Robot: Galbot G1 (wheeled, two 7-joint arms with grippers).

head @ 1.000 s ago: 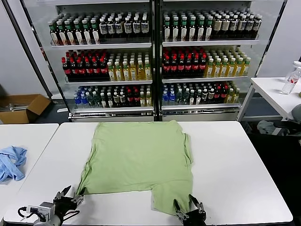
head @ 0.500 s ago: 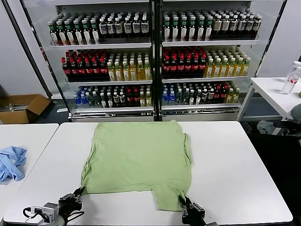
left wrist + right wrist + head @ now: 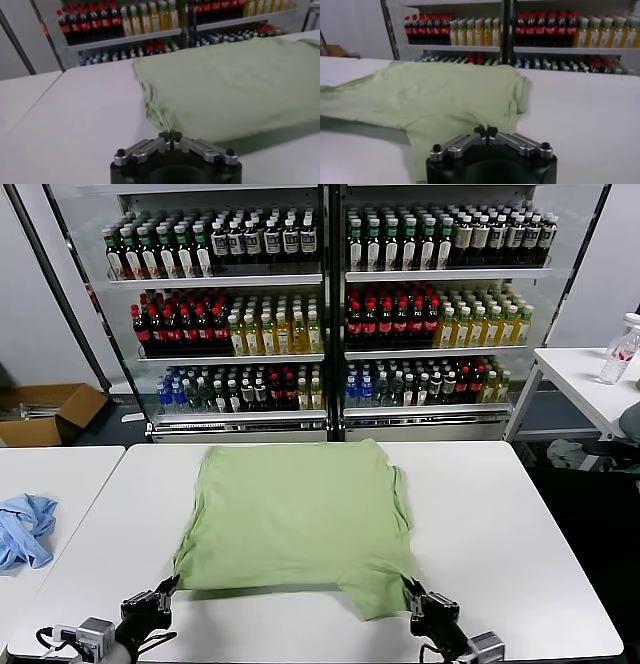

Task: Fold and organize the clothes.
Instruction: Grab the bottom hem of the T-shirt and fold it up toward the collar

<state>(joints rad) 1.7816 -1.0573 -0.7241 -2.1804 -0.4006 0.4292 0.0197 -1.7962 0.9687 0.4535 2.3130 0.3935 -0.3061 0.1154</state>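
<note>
The light green shirt [image 3: 300, 519] lies spread on the white table [image 3: 500, 534], plain side up; no buttons or print show. My left gripper [image 3: 165, 587] is shut on the shirt's near left corner, seen in the left wrist view [image 3: 170, 134] with a thin pinch of cloth between the fingertips. My right gripper [image 3: 412, 589] is shut on the shirt's near right corner, seen in the right wrist view [image 3: 485, 131]. The near edge of the shirt [image 3: 435, 100] is lifted slightly off the table between the two grippers.
A light blue garment [image 3: 25, 529] lies on the separate table at the left. A drinks cooler [image 3: 325, 304] full of bottles stands behind the table. A side table with a water bottle [image 3: 620, 349] is at the right. A cardboard box [image 3: 45, 414] sits on the floor.
Both grippers closed on the shirt's near corners. The right gripper moved right and drew the hanging lower flap out, so the near edge now runs straighter.
</note>
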